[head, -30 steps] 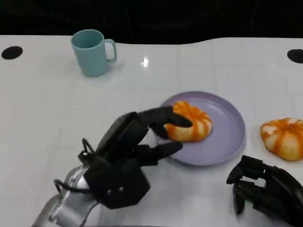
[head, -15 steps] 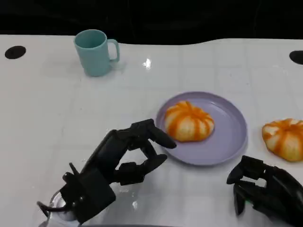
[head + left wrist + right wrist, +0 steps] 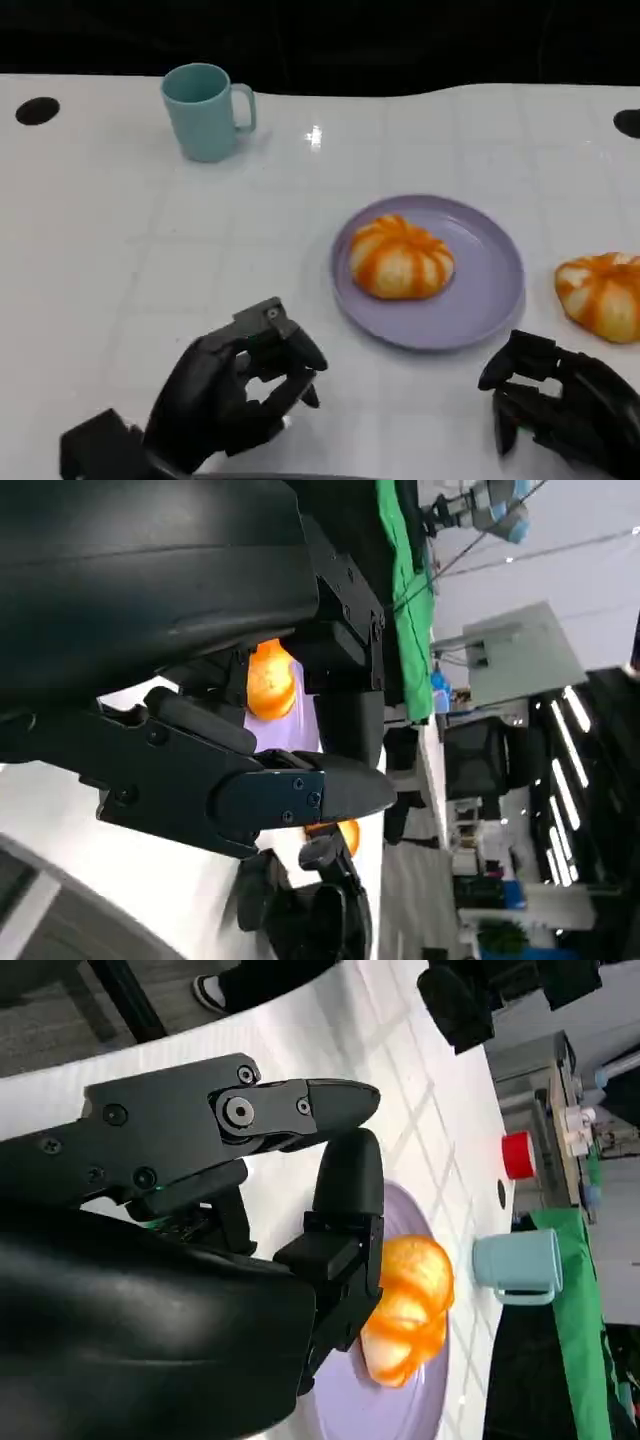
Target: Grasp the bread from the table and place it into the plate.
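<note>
My left hand [image 3: 245, 385] moves well above the near left of the white worktop [image 3: 120, 250], fingers curled in on nothing. The round orange-and-white striped bread [image 3: 401, 258] lies on the flat lilac plate [image 3: 480, 300], apart from my hand. My right hand [image 3: 560, 405], also curled and holding nothing, sits near right, just before a second striped bun [image 3: 600, 293]. A teal mug [image 3: 205, 110] stands far left.

You find no readable text, label, brand, number or sign on anything here, neither on the table things nor behind them.
</note>
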{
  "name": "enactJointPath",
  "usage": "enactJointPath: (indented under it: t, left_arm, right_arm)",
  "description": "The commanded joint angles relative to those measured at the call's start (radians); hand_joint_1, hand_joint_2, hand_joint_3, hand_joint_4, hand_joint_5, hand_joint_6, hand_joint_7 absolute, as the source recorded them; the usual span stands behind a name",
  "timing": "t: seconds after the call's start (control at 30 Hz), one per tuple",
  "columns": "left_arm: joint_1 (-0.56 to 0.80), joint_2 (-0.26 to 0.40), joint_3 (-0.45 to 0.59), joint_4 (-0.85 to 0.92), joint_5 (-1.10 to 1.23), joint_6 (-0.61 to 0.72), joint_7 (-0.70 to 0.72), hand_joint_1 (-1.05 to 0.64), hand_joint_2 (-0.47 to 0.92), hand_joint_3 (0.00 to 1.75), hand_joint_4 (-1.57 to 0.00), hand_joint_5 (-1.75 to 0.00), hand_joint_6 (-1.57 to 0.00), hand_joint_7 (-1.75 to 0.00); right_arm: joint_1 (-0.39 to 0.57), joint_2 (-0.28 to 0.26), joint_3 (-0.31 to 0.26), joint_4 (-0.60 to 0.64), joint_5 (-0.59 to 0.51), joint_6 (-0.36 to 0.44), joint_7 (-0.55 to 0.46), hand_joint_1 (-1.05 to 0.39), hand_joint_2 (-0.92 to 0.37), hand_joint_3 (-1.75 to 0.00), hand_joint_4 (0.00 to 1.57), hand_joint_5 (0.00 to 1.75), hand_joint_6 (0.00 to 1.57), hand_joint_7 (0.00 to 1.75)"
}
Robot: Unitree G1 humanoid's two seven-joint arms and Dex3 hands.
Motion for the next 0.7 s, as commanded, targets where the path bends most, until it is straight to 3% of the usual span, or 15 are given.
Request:
enactJointPath:
  t: [0.03, 0.57, 0.7]
  left_arm:
    - [0.032, -0.005, 0.03, -0.017, -0.052, 0.029, -0.052, -0.67, 0.92, 0.41, -0.61, -1.75, -0.55, -1.54]
    - [0.083, -0.045, 0.09, -0.054, -0.142, 0.139, -0.15, -0.68, 0.92, 0.32, -0.6, -1.75, -0.59, -1.47]
    - [0.117, -0.035, 0.108, -0.089, -0.205, 0.234, -0.179, -0.64, 0.92, 0.33, -0.66, -1.75, -0.59, -1.48]
  right_arm:
    - [0.017, -0.017, -0.001, 0.002, -0.016, 0.015, -0.016, -0.52, -0.92, -0.23, 0.67, 1.75, 0.72, 1.33]
    - [0.017, -0.016, -0.004, -0.002, -0.003, 0.018, -0.001, -0.5, -0.92, -0.23, 0.66, 1.75, 0.7, 1.32]
    - [0.025, -0.021, 0.003, -0.029, -0.017, 0.028, -0.021, -0.51, -0.92, -0.24, 0.66, 1.75, 0.71, 1.33]
